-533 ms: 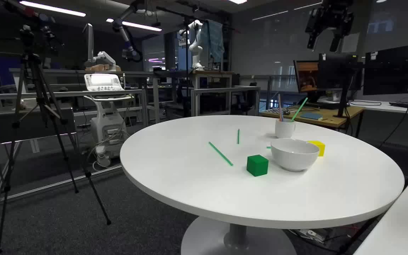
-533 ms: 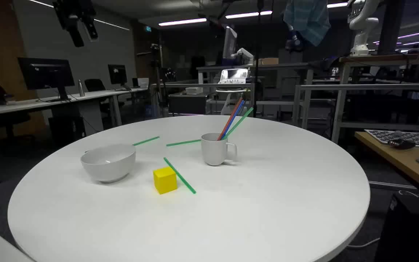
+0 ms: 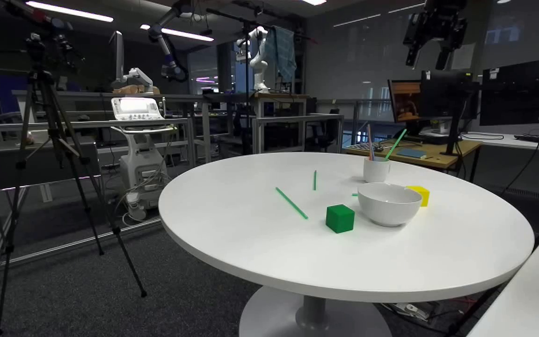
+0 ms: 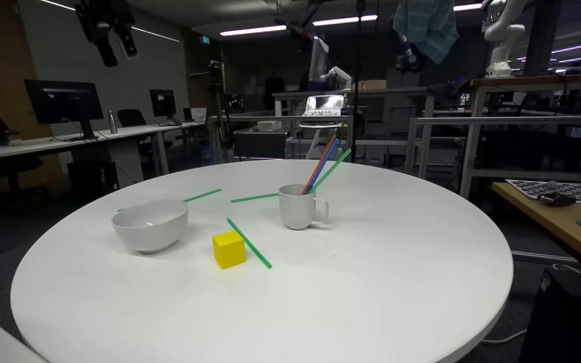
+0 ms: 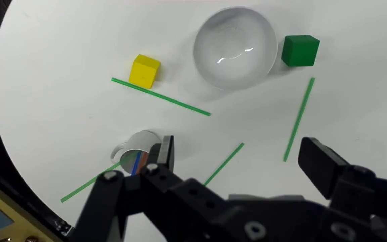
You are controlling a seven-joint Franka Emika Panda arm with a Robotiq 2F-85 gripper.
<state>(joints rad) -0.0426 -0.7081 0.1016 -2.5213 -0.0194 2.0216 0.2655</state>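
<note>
Green straws (image 5: 223,164) on a round white table (image 3: 232,224), end effector (image 3: 426,62) spread wide above, tripod (image 3: 54,119) on dark carpet (image 3: 180,281)

Three straws (image 4: 324,166) — in a mug (image 4: 296,209)

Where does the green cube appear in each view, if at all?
In an exterior view: green cube right of centre, lower half, left of the white bowl.
In an exterior view: not visible; the white bowl, left of centre, probably hides it.
In the wrist view: green cube upper right, right of the bowl.
Shared landmark: the white bowl.
</note>
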